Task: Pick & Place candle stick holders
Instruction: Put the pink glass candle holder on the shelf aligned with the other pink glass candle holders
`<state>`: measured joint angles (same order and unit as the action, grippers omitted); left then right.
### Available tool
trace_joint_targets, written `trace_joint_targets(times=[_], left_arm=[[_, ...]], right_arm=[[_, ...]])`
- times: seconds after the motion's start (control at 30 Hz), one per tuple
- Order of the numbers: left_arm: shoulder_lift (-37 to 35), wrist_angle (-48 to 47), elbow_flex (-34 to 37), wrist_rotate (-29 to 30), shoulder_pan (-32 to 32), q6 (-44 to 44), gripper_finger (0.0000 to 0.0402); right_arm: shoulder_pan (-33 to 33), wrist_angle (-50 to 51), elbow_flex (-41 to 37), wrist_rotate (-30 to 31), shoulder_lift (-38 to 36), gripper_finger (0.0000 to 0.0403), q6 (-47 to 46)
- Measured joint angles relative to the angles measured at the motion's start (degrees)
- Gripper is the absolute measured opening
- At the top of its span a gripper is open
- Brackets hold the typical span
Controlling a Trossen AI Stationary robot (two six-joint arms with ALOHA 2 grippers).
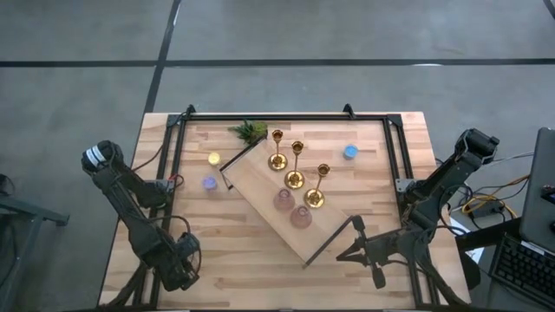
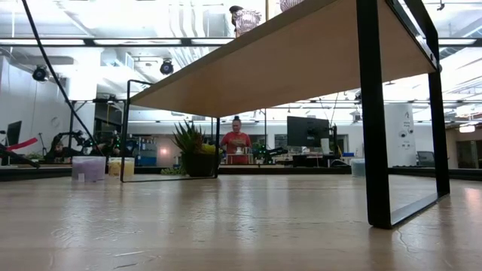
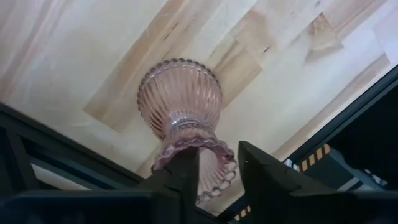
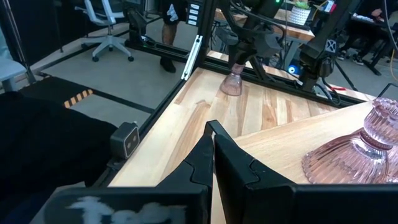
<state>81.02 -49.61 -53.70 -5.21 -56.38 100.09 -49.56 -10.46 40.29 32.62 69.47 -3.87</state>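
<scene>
At the table's near-left corner, my left gripper is closing on the scalloped top rim of a pink glass cup, one dark finger on either side of the rim, the cup standing on the table below. The coming hold looks shallow to me, on a ribbed, flared edge; I judge the glass could twist or slide out if the arm swings quickly, and a drop onto the wood could crack it.

Toward the middle, the raised wooden shelf sits at an angle and carries three gold candlesticks in a row, with two more pink cups just beside them. If the cup at my left gripper is bound for that shelf, I see a tight landing: a careless approach might knock a slim candlestick over, or clip the shelf's edge.

On the right, my right gripper waits near the shelf's near corner, fingers pressed together and empty, one pink cup close ahead of it.
</scene>
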Motion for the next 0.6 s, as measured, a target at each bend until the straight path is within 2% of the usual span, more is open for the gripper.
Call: trace_joint_targets(times=[0.17,0.6], left_arm=[[0.1,-0.4,0.0,2.3,0.0,-2.6,0.004],[0.1,-3.0,-1.0,5.9,0.4,-6.5,0.0039]], right_arm=[[0.0,0.0,0.0,0.1,0.0,0.0008,0.0],[0.9,0.0,0.0,0.1,0.0,0.0008,0.0]])
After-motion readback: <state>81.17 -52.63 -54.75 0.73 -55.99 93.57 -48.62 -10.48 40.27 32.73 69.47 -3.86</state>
